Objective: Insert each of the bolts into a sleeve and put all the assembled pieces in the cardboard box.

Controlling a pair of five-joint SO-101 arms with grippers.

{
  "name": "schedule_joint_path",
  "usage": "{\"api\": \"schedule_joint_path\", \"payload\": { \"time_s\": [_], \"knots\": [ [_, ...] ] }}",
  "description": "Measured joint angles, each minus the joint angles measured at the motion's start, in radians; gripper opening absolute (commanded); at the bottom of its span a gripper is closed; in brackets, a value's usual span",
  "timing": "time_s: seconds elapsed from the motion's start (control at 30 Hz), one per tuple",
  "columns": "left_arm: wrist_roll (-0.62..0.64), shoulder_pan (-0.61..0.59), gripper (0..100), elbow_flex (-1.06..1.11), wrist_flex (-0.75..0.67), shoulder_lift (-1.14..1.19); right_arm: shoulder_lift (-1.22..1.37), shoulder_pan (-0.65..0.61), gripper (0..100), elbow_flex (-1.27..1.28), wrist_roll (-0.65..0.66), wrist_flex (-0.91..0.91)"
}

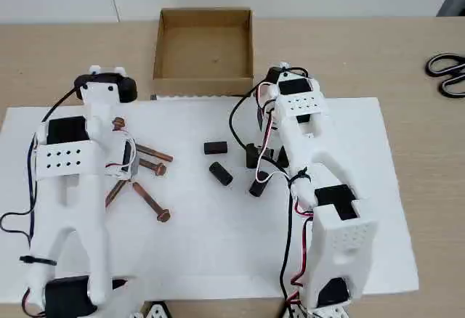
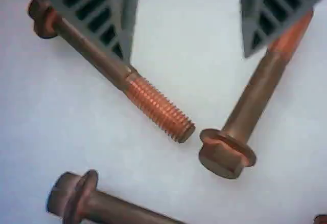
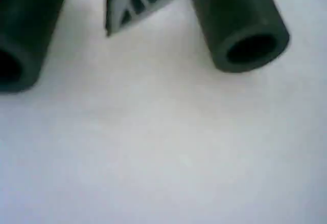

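Observation:
Several copper bolts (image 1: 151,202) lie fanned out on the white sheet (image 1: 218,253) at the left. My left gripper (image 2: 186,45) hangs open just above them. One finger (image 2: 102,14) covers part of a bolt (image 2: 153,104) whose thread points inward. The other finger overlaps a second bolt (image 2: 240,132), and bare sheet lies between the two. Black sleeves lie mid-sheet (image 1: 216,147), (image 1: 221,174). My right gripper (image 1: 256,160) sits low among more sleeves, with one sleeve (image 3: 240,24) on one side and another (image 3: 20,40) on the other. The open cardboard box (image 1: 205,14) stands behind the sheet.
Scissors (image 1: 447,72) lie on the wooden table at the far right. Both arms' white bodies stretch from the near edge across the sheet. Black and red cables (image 1: 280,187) loop beside the right arm. Bare sheet lies between the arms near the front.

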Motion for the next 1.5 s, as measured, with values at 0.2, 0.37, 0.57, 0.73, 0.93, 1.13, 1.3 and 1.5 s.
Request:
{"api": "schedule_joint_path", "payload": {
  "time_s": [0.2, 0.37, 0.57, 0.73, 0.93, 1.13, 1.3, 1.5],
  "knots": [
    [0.003, 0.000, 14, 0.043, -0.026, 0.000, 0.021, 0.037, 0.2, -0.002, 0.000, -0.005],
    [0.003, 0.000, 14, 0.044, -0.031, 0.000, 0.021, 0.054, 0.2, 0.000, 0.003, -0.003],
    [0.000, 0.000, 14, 0.005, -0.017, 0.000, -0.051, 0.054, 0.2, 0.002, 0.071, -0.002],
    [0.000, 0.000, 9, -0.130, 0.052, 0.000, -0.207, 0.048, 0.2, -0.005, 0.163, 0.051],
    [0.003, 0.009, 4, -0.273, 0.126, 0.028, -0.336, 0.048, 0.2, -0.005, 0.215, 0.196],
    [0.077, 0.018, 5, -0.362, 0.160, 0.189, -0.362, 0.118, 0.2, -0.005, 0.227, 0.236],
    [0.077, -0.002, 5, -0.502, 0.164, 0.391, -0.362, 0.206, 0.2, 0.014, 0.227, 0.244],
    [0.026, -0.048, 11, -0.723, 0.192, 0.615, -0.364, 0.284, 0.2, 0.103, 0.227, 0.244]
  ]
}}
